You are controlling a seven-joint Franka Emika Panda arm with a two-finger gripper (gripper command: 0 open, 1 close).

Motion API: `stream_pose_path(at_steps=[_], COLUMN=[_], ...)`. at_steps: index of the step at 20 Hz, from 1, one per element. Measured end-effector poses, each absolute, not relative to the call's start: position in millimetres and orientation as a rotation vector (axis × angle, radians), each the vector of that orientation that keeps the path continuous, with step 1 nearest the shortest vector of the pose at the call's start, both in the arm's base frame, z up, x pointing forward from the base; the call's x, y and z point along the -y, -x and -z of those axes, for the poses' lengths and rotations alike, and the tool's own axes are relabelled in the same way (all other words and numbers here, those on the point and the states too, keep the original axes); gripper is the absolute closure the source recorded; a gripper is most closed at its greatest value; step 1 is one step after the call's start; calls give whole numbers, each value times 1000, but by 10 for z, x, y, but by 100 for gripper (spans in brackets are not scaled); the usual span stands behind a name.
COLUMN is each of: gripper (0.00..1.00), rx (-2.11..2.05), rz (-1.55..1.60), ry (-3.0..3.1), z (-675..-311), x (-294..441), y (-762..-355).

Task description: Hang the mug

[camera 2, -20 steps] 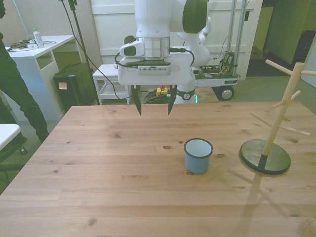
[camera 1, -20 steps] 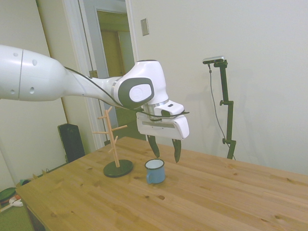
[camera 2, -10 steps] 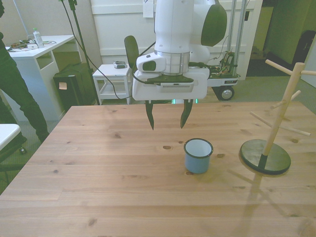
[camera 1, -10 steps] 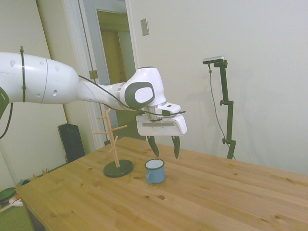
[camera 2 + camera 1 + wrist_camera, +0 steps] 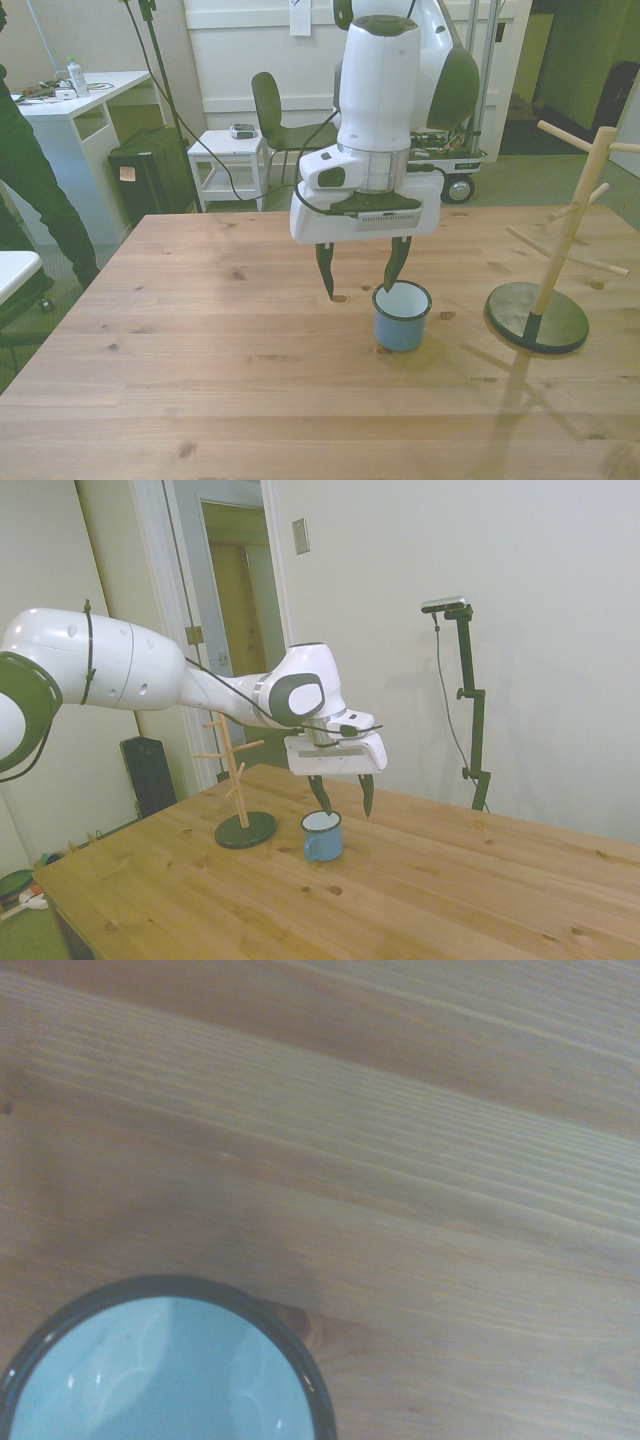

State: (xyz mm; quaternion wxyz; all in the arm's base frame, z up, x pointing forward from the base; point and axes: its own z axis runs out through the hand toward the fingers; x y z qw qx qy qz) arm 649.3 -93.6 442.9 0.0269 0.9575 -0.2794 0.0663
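- Since a second ago the gripper (image 5: 362, 281) has come down and across toward the front view's right, from well above the bare boards to just over the mug (image 5: 401, 316); the mug itself has not shifted.
- Upright on the wooden table (image 5: 200, 380), the mug is light blue outside with a dark rim and a pale inside; nothing can be seen in it in any view.
- Its loop handle shows in the side view (image 5: 322, 837), on the side facing that camera; in the front view the handle is hidden.
- From the wrist view only part of the mug's rim and pale interior (image 5: 160, 1380) appears, with plain table planks around it.
- Spread wide, the gripper's two dark fingers point down: one fingertip (image 5: 396, 268) sits at or just above the mug's rim, the other hangs over bare table on the front view's left of the mug. Whether the first finger touches the rim cannot be told.
- Nothing is pinched between the fingers.
- Reaching in from the side view's left, the white arm (image 5: 150, 675) slopes down to a wrist that holds the gripper (image 5: 343, 798) vertical over the mug.
- Beside the mug, on the front view's right, stands a wooden peg tree (image 5: 570, 240) on a dark round base, apart from it, its pegs bare.
- At the front view's left edge, a person's dark-clothed leg (image 5: 35, 200) stands off the table.
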Motion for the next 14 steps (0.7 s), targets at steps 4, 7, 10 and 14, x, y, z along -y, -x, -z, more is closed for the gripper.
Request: stream_pose_path(at_steps=[4, 7, 10, 14], gripper=[0, 0, 100, 100], rx=[831, 820, 804, 797], rz=[-193, -185, -179, -165], ry=[-2968, -2969, -2971, -2963], z=[-4286, -4208, -4131, -3997], x=[805, 767, 698, 677], y=[-6551, -6576, -6602, -6626])
